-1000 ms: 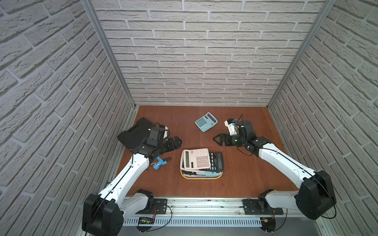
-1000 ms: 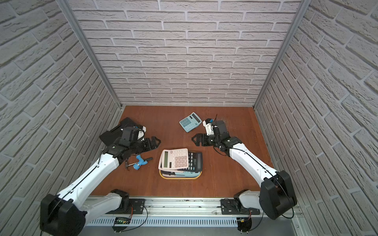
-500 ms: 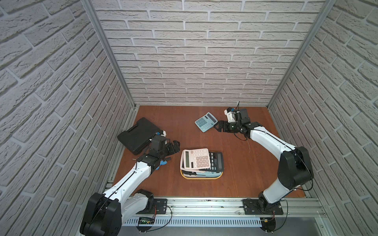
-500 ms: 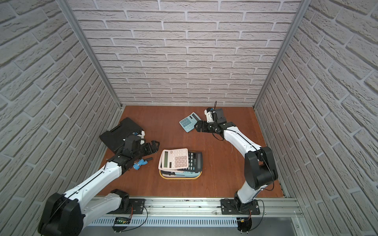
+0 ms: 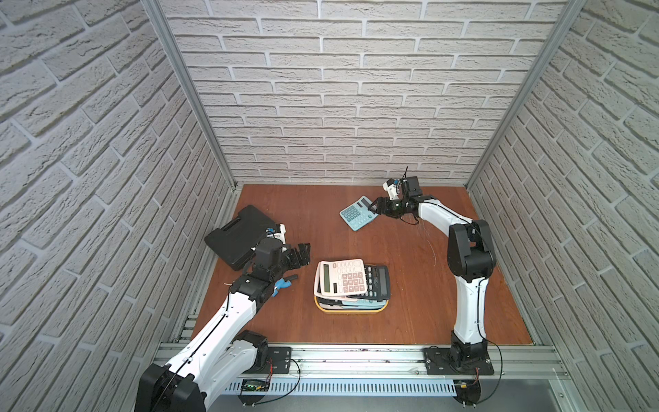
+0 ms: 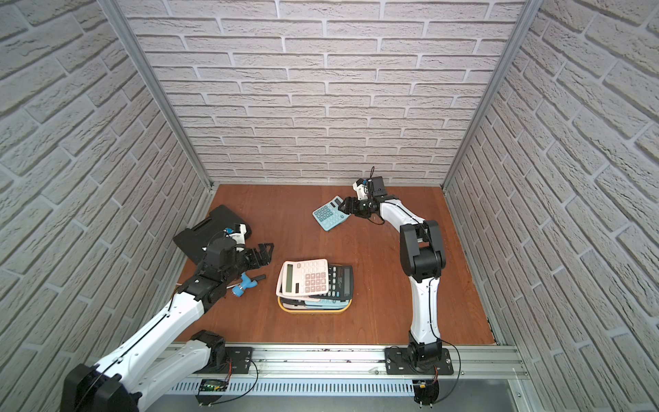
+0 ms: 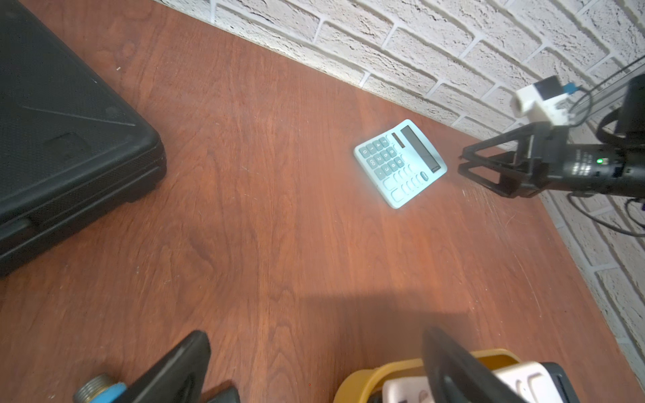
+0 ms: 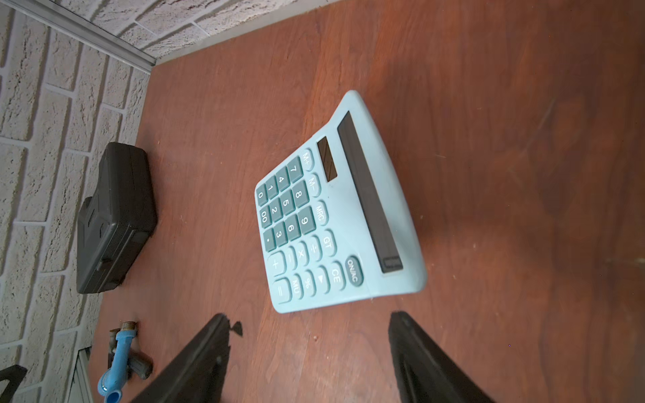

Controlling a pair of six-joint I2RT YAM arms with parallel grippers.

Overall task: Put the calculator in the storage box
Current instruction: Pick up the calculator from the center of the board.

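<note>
Light blue plastic desk calculator [image 5: 357,213] lies askew near the bench's [image 5: 410,292] far edge, just ahead of the nearer right end effector [image 7: 463,162], jaws spread, nothing pinched.

Bright, even light fills both top views, leaving only faint shadows on the table [image 5: 410,303]. In the left wrist view the brick wall [image 7: 384,52] bows along its base, a broad soft shadow crosses the wood, and the calculator [image 7: 400,164] looks hazy.
</note>
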